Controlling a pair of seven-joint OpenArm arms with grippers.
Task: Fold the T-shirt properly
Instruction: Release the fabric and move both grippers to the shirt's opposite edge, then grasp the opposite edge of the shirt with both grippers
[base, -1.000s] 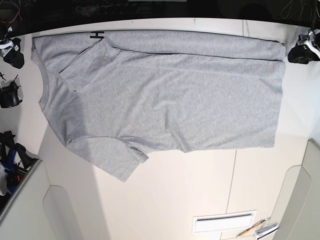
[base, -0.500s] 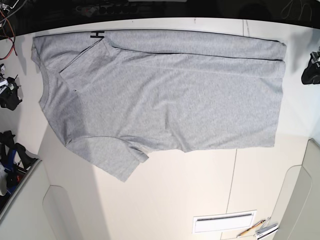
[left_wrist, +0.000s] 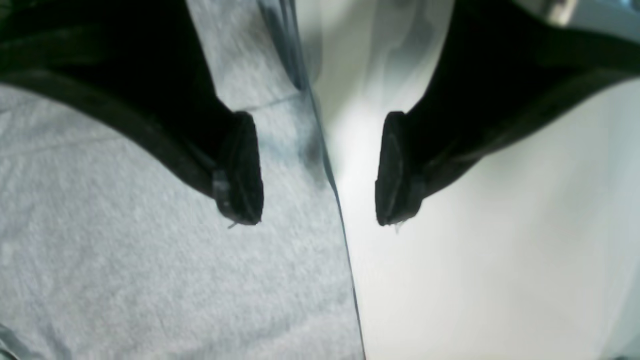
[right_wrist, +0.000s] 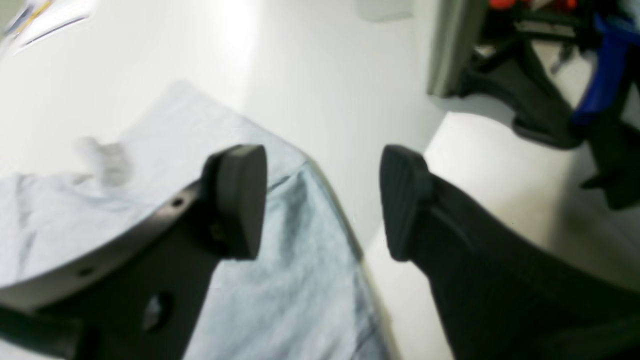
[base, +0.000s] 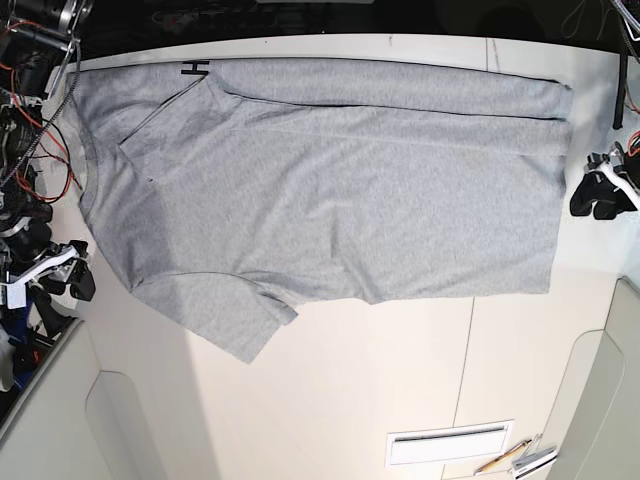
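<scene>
The T-shirt (base: 330, 190) lies flat with 1 long edge folded over; both the left gripper (left_wrist: 320, 170) and the right gripper (right_wrist: 322, 200) hang spread and empty beside its ends, probably lining up the next fold.

The T-shirt (base: 330, 190) is heather grey, plain on the side that shows, with a bit of black lettering (base: 194, 69) at its folded top edge; the table (base: 380, 380) is white and the fingers (left_wrist: 240, 170) black
</scene>
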